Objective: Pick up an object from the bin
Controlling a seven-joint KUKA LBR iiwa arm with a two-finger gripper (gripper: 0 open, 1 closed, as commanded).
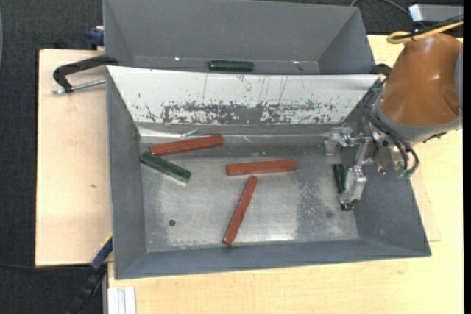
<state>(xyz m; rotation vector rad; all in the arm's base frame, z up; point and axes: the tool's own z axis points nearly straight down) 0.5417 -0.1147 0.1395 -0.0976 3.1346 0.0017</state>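
Note:
My gripper [351, 191] hangs low at the right end of the bin, close to the right wall and just above the floor. A short dark green block [338, 177] stands almost upright right against the gripper's left side; whether it is held cannot be made out. A red stick [261, 168] lies flat in the middle of the floor, to the gripper's left. A second red stick [241, 210] lies slanted below it, running toward the front wall.
A third red stick [186, 145] lies at the back left, with a dark green stick [165, 167] slanted just under it. Another green stick [231, 65] rests in the second bin, behind the scratched back wall. The arm's orange cover sits over the bin's right rim.

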